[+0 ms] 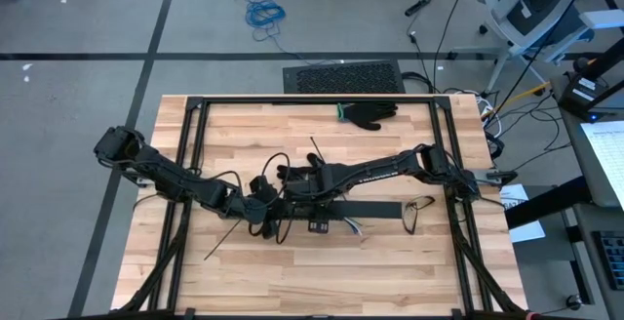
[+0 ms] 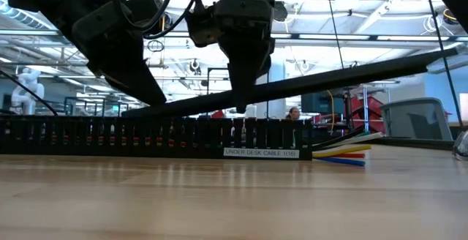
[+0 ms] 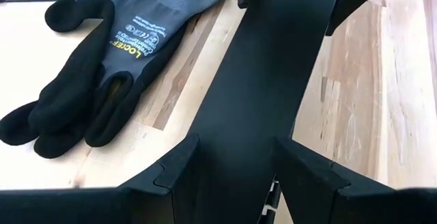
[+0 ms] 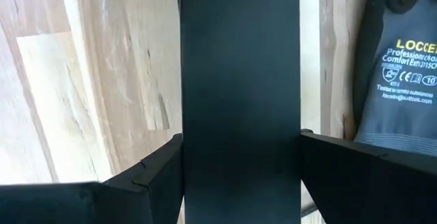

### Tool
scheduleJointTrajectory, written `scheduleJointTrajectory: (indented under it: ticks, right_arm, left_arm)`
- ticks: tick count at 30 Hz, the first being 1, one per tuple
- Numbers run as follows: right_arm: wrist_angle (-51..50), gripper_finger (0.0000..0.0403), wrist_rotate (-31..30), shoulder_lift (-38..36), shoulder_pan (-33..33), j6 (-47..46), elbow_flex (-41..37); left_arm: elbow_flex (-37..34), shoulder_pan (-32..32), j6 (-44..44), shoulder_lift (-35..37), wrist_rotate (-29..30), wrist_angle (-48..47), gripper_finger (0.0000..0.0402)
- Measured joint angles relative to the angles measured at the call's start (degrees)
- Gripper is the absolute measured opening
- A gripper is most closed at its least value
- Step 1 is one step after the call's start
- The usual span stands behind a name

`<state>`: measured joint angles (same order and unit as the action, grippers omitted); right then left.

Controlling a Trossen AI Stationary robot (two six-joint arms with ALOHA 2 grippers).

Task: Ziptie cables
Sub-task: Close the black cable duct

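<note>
Currently we log: left fingers (image 3: 235, 173) and right fingers (image 4: 239, 159) both clamp flat black strip (image 3: 273, 80) above channel (image 2: 146, 139); cables (image 2: 344, 152) protrude from channel's end. Risk: strip slipping, opposed pulls.

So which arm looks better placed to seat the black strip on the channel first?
Left, probably. Both grippers are shut on the black strip, but the left gripper holds its lower end, just above the slotted channel in the low view. The right gripper holds a part that rides higher.
</note>
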<state>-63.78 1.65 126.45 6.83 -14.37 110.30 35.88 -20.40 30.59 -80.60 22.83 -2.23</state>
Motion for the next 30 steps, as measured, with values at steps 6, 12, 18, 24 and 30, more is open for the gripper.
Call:
scheduleJointTrajectory:
  ticks: [6,12,18,24,30]
  right_arm:
    - [1.3,0.024,0.4,0.0,0.0,0.2,-0.9]
    - [4.2,0.024,0.1,0.0,0.0,0.0,-2.1]
    - [4.7,0.024,0.2,0.0,0.0,0.0,-3.8]
    - [5.9,0.024,-0.1,0.0,0.0,1.2,-4.5]
    - [6.2,0.024,-0.2,0.0,0.0,3.8,-4.5]
  left_arm:
    - [0.0,0.0,0.0,0.0,0.0,0.1,0.0177]
    - [0.0,0.0,0.2,0.0,0.2,0.1,0.0177]
    - [0.0,0.0,0.2,0.0,0.2,0.2,0.0177]
    - [0.0,0.0,0.5,0.0,0.2,0.5,0.0177]
    - [0.0,0.0,0.6,0.0,0.2,0.5,0.0177]
